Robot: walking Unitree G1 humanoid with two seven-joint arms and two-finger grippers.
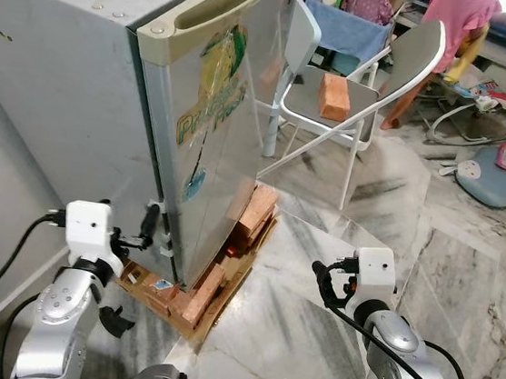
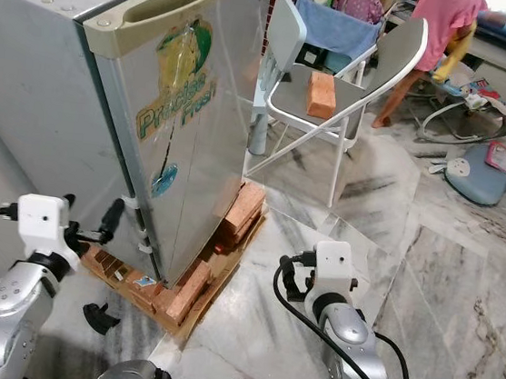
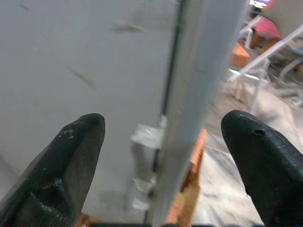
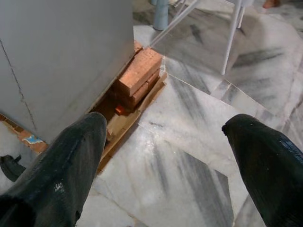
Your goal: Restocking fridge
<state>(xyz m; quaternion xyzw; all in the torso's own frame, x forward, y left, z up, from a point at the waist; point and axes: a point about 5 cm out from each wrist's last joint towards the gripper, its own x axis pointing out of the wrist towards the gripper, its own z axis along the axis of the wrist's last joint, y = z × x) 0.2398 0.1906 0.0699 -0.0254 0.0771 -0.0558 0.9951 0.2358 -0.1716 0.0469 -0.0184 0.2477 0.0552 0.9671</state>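
Left gripper (image 3: 161,142) spread wide astride the closed fridge (image 1: 109,91) door's lower edge. Right gripper (image 4: 165,156) spread, empty, low before the fridge. Bricks (image 1: 255,210) under the fridge. Beyond, folding chair (image 1: 336,98) bearing a brick (image 1: 334,96).

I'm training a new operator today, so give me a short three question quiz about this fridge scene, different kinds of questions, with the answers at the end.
1. True or false: the fridge door is shut.
2. Multiple choice: what lies on the seat of the folding chair? A) a bottle B) a brick C) a towel
3. Fill in: the fridge stands raised on ______ laid over cardboard.

Key
1. True. The left gripper is open at the door's lower edge.
2. B. A single brick rests on the seat.
3. Bricks. The right gripper hangs open above the marble floor, holding nothing.
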